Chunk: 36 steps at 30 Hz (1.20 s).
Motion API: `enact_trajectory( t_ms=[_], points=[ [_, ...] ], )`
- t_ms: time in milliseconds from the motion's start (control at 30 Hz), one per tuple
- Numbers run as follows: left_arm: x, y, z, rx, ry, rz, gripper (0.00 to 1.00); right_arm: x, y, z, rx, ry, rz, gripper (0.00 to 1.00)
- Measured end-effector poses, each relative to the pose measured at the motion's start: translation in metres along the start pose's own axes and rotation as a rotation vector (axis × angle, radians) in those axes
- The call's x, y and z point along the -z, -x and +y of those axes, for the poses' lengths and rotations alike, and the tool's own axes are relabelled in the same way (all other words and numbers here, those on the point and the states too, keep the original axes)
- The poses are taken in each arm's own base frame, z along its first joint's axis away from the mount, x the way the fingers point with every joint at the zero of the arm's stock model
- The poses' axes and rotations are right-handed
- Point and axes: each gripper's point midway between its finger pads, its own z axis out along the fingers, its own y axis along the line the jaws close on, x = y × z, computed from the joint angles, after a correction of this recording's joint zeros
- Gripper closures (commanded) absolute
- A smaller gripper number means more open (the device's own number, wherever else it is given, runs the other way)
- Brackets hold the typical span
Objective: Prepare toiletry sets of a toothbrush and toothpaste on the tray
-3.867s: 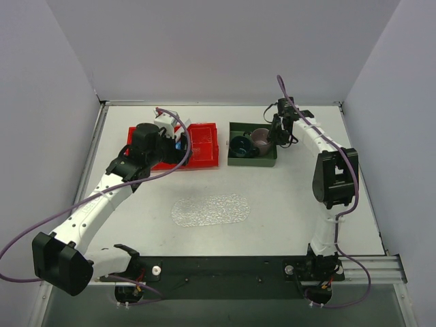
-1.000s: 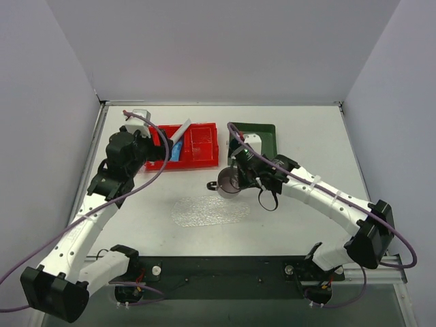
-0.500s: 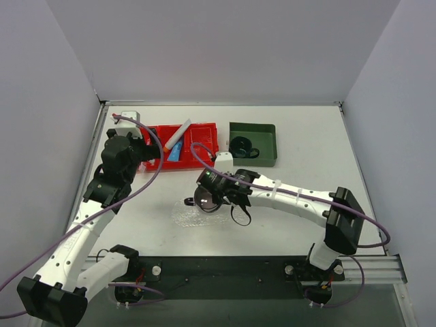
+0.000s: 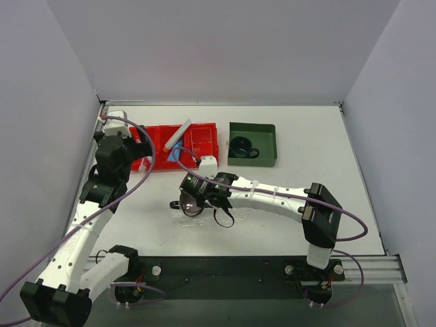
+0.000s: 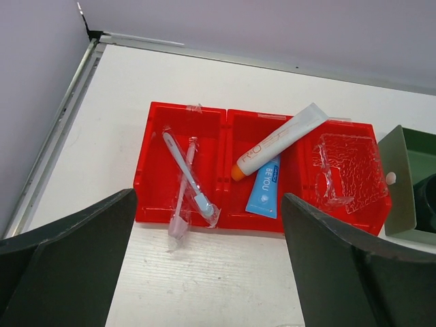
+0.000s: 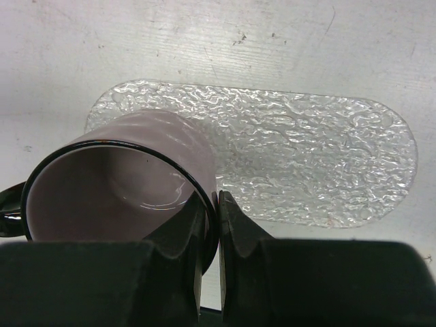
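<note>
No set is made up yet: the tray (image 6: 306,160) lies bare on the table (image 4: 327,150), with neither brush nor paste on it. The only thing over it is a mauve mug (image 6: 116,184), held over its left end. The right claw (image 6: 212,208) is clamped narrow on the mug's wall, one finger inside the rim and one outside. Whether the mug's base touches the tray I cannot tell from these views. The left claw (image 5: 210,194) hangs above the red bin (image 5: 157,212) with its fingers spread wide and nothing between them. Setting down the mug looks like the step at hand, so nearly all the work is left. In the bin's middle compartment lies one white toothpaste (image 5: 279,139), propped slantwise across the divider with its orange cap down. One light-blue toothpaste (image 5: 266,184) lies partly under it. The left compartment holds two slim wrapped sticks (image 5: 184,170), crossed. The right compartment holds a clear bumpy sheet (image 5: 344,170), which seems to be one piece, though more could be stacked there. There are two mugs: the mauve one in the grip and a dark mug (image 4: 242,146) in the green bin (image 4: 264,133). There is one tray on the table and there are two bins.
</note>
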Motion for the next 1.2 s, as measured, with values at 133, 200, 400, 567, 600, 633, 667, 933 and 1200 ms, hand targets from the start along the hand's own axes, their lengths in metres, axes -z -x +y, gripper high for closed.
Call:
enact_trajectory(
  t_ms=[133, 200, 400, 567, 600, 633, 667, 933, 1200],
  points=[
    [0.001, 0.001, 0.005, -0.002, 0.025, -0.004, 0.03, -0.005, -0.003, 0.010, 0.002, 0.003, 0.006, 1.00],
    [0.001, 0.002, 0.007, -0.003, 0.032, -0.007, 0.03, -0.008, -0.004, 0.016, 0.002, 0.006, 0.009, 1.00],
    [0.001, 0.002, 0.007, -0.005, 0.034, -0.009, 0.03, -0.013, -0.008, 0.025, 0.002, 0.010, 0.014, 1.00],
    [0.001, 0.002, 0.007, -0.005, 0.034, -0.009, 0.03, -0.020, -0.011, 0.034, 0.006, 0.011, 0.021, 1.00],
    [0.002, 0.002, 0.007, -0.005, 0.034, -0.009, 0.03, -0.021, -0.013, 0.035, 0.009, 0.010, 0.025, 1.00],
    [0.002, 0.002, 0.007, -0.005, 0.033, -0.010, 0.03, -0.022, -0.014, 0.037, 0.011, 0.011, 0.028, 1.00],
    [0.002, 0.002, 0.007, -0.005, 0.033, -0.010, 0.03, -0.022, -0.015, 0.038, 0.013, 0.011, 0.029, 1.00],
    [0.002, 0.003, 0.007, -0.006, 0.033, -0.011, 0.03, -0.027, -0.015, 0.044, 0.008, 0.015, 0.034, 1.00],
    [0.002, 0.003, 0.007, -0.006, 0.031, -0.011, 0.02, -0.035, -0.020, 0.045, 0.011, 0.001, 0.047, 1.00]
  ],
)
